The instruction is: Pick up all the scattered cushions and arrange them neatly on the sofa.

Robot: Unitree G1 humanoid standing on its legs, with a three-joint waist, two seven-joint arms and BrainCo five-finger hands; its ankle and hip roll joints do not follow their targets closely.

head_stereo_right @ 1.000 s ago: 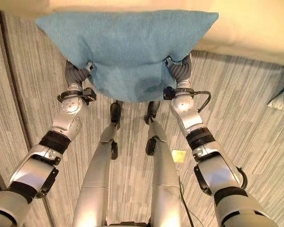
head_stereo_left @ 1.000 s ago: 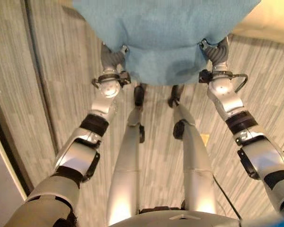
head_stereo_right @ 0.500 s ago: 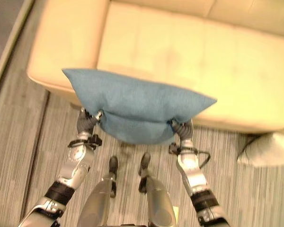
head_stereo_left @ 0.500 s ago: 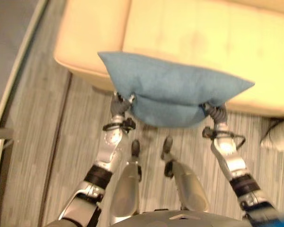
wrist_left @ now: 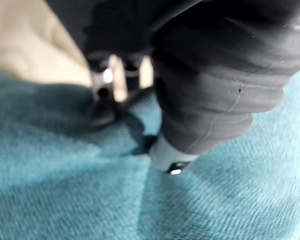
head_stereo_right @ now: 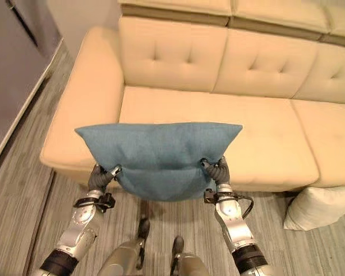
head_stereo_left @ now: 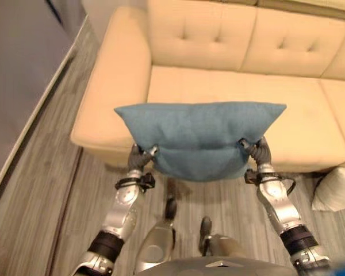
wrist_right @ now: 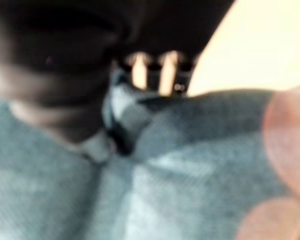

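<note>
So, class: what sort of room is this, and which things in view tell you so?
Most likely a living room or lounge. A long cream tufted sofa stands on striped grey flooring, a pale cushion lies on the floor beside it, and the left hand and right hand hold up a blue cushion.

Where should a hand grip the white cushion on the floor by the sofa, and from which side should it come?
The white cushion lies on the floor against the sofa front. Its near edge and corner face open floor, so probably come from the floor side, above, and pinch that edge. Both the left hand and right hand now grip the blue cushion.
</note>
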